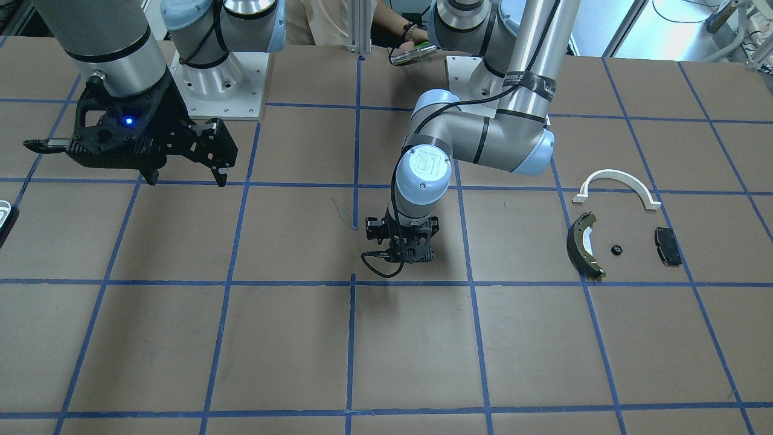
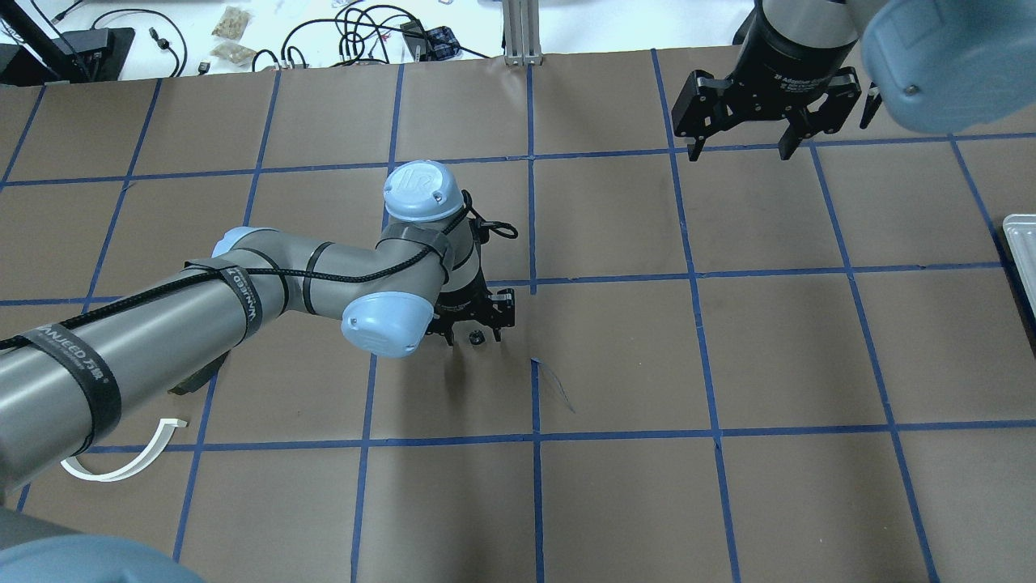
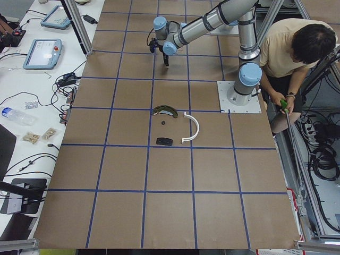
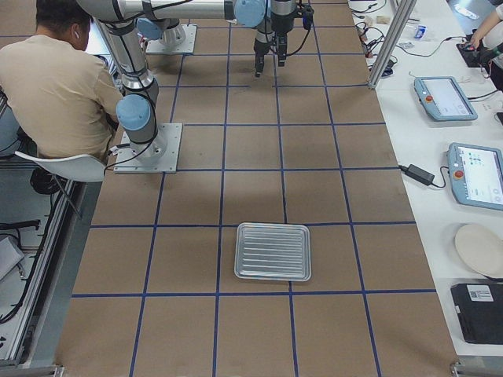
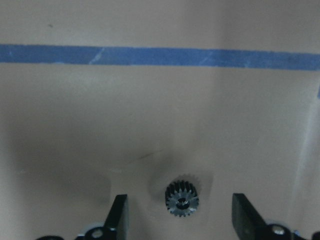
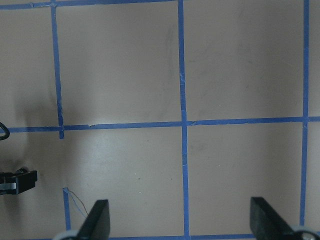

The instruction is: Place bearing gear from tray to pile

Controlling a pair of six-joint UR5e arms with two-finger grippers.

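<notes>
Left wrist-mounted view shows the bearing gear (image 5: pixel 182 198) lying on the table (image 5: pixel 150 110), centred between the left gripper's (image 2: pixel 476 332) wide-spread fingers and touched by neither. In the front-facing view that gripper's body hides the gear. The right gripper (image 2: pixel 740 151), well apart from the left gripper, hangs wide open and empty. The overhead frame crops the tray (image 2: pixel 1021 259).

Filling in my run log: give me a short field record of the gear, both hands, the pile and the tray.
left hand: open, low over the gear
gear: flat on the table, between the left hand's fingers, untouched
right hand: open, raised, holding nothing
pile: white arch, brake shoe, black pad, small black round part; apart from the gear
tray: near the table's end on the robot's right
</notes>
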